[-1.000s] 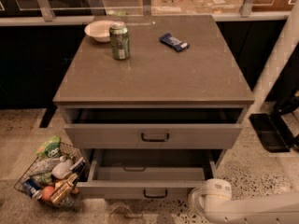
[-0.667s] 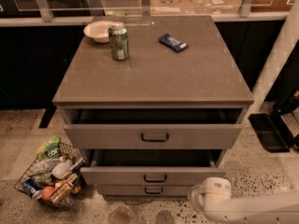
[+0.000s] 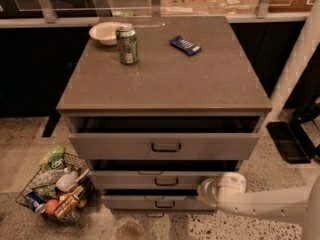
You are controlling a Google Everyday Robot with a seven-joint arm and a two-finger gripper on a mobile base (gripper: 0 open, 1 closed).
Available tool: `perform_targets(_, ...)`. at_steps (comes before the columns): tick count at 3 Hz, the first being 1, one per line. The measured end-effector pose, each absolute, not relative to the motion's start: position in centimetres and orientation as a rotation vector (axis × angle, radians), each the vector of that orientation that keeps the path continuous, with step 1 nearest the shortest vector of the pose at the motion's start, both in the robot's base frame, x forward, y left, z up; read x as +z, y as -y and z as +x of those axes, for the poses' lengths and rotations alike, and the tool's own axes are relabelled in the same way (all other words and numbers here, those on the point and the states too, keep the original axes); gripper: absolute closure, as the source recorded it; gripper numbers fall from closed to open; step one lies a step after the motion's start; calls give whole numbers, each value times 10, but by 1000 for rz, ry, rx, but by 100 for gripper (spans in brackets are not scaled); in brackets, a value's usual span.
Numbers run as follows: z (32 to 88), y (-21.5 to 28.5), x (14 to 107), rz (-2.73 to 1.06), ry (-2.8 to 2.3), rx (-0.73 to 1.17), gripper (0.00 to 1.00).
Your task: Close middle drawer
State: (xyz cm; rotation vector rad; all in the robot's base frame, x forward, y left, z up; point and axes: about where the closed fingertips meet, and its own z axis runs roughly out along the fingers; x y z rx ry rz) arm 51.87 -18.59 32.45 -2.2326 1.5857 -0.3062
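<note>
Dull, smooth grey on the flat top of the big square grey cabinet (image 3: 165, 84), with no shine. Same matt grey, like painted metal, on the wide grey middle drawer with the low front (image 3: 125, 180). Looks smooth too. Small black loop handle (image 3: 166, 182) there, thin like a metal bar. Shiny metal on the tall green drink can (image 3: 127, 44). Smooth white on the round bowl (image 3: 102, 33). Glossy wrap on the flat dark blue packet (image 3: 185, 45). Thin bare wire on the basket (image 3: 20, 200) on the floor. Rough, speckled stone on the pale floor (image 3: 252, 166). Smooth white plastic on the gripper (image 3: 205, 193), low down just right of the middle drawer's front.
</note>
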Motion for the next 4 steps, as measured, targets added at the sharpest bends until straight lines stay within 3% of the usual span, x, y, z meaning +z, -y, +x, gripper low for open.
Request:
perform_targets(1, 516, 185, 324, -2233, -1586, -306, 83)
perform_targets(4, 516, 183, 322, -2235, -1584, -300, 12)
